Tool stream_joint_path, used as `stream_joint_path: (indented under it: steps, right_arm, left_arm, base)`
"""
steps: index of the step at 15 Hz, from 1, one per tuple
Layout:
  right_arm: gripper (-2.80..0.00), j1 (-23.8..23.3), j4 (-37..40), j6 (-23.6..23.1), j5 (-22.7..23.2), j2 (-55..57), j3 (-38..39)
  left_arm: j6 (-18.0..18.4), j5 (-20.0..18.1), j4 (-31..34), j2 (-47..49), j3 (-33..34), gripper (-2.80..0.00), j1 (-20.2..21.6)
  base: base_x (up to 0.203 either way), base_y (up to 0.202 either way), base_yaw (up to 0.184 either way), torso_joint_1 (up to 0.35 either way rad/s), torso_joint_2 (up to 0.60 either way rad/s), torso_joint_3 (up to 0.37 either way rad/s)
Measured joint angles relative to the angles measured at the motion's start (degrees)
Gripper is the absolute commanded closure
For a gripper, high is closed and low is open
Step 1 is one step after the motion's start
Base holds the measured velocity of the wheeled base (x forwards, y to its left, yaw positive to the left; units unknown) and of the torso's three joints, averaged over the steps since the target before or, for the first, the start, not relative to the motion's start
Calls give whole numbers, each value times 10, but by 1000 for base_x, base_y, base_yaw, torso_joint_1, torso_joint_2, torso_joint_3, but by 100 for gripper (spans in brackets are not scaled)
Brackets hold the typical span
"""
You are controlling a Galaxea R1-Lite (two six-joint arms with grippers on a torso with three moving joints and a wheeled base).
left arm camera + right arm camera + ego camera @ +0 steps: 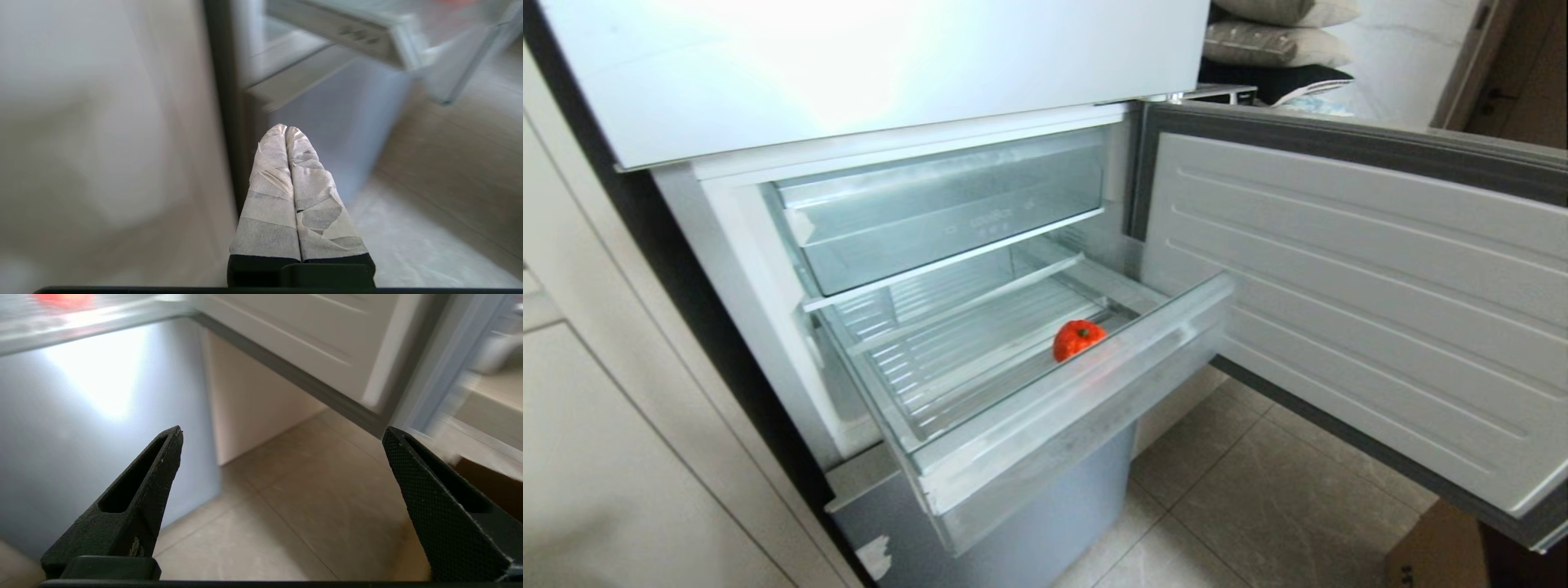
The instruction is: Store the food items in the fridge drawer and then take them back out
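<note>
The wide, shallow, clear plastic fridge drawer (1045, 408) with a ribbed floor and a frosted front lip stands pulled out of the fridge compartment. One bumpy bright-orange pumpkin-like fruit (1078, 339) rests on the ribbed floor, near the front lip and toward the right end of the drawer. The red apple is in none of the views.

Above the drawer, a second clear plastic bin (947, 208) with printed lettering sits pushed in. The white-lined compartment door (1356, 302) with horizontal ribs is swung open to the right. Below the drawer, a grey-blue metal panel (1045, 514) is closed. Beige floor tiles (1258, 498) lie in front of the fridge, and a brown cardboard box corner (1437, 555) shows at the lower right.

Neither arm appears in the head view. The left gripper (286, 130), its fingers wrapped in pale tape, has both fingers pressed together with nothing between them; it points toward the lower left corner of the fridge, below the drawer. The right gripper (282, 433), with black textured fingers, is spread wide and holds nothing; it points at the floor tiles beneath the open door, beside the grey-blue panel.
</note>
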Motion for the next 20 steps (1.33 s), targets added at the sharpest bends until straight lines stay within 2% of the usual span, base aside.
stream_joint_path:
  steps: [7, 11, 16, 18, 20]
  right_arm:
    - [-280, 0, -1, -1, 0, 0, 0]
    - [-280, -1, 0, -3, -4, 1, -4]
    - [-280, -9, 30, 19, -60, 71, -122]
    - [-280, -43, 32, 47, -68, 121, -158]
    - [-280, -103, 30, 61, -66, 175, -174]
  left_arm:
    - [0, 0, 0, 0, 0, 0, 0]
    - [0, 0, 0, 0, 0, 0, 0]
    - [0, 0, 0, 0, 0, 0, 0]
    - [0, 0, 0, 0, 0, 0, 0]
    - [0, 0, 0, 0, 0, 0, 0]
  base:
    - [0, 8, -160, 3, 1, 2]
    - [-1, 1, -15, 1, 1, 1]
    - [0, 0, 0, 0, 0, 0]
    - [0, 0, 0, 0, 0, 0]
    - [0, 0, 0, 0, 0, 0]
